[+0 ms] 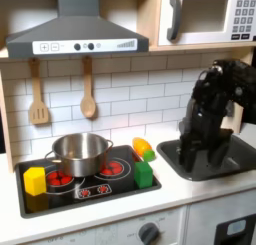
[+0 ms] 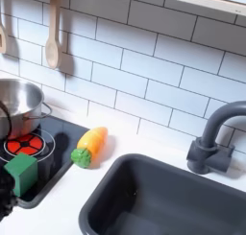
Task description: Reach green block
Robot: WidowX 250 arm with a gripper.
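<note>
Green block (image 1: pixel 145 173), a small matte cube-like toy, sits at the front right corner of the black toy stovetop (image 1: pixel 70 192) in the first exterior view, just in front of the rounded orange-yellow toy (image 1: pixel 143 148); in the second exterior view the same block (image 2: pixel 20 173) stands near the frame's left edge on the hob, with the orange-yellow toy (image 2: pixel 90 146), green at one end, lying beside it on the white counter. The first exterior view also takes in a shiny steel pot (image 1: pixel 79 152) on the red burner rings, a yellow block (image 1: pixel 35 180) at the stovetop's left corner, two wooden utensils (image 1: pixel 88 89) hanging on the white tiled wall, and the black robot arm with its gripper (image 1: pixel 193 157) lowered over the dark sink (image 1: pixel 243 159), well to the right of the green block and apart from it. Its jaws are spread. The second exterior view adds a grey curved faucet (image 2: pixel 215 135) behind the sink basin (image 2: pixel 183 218).
</note>
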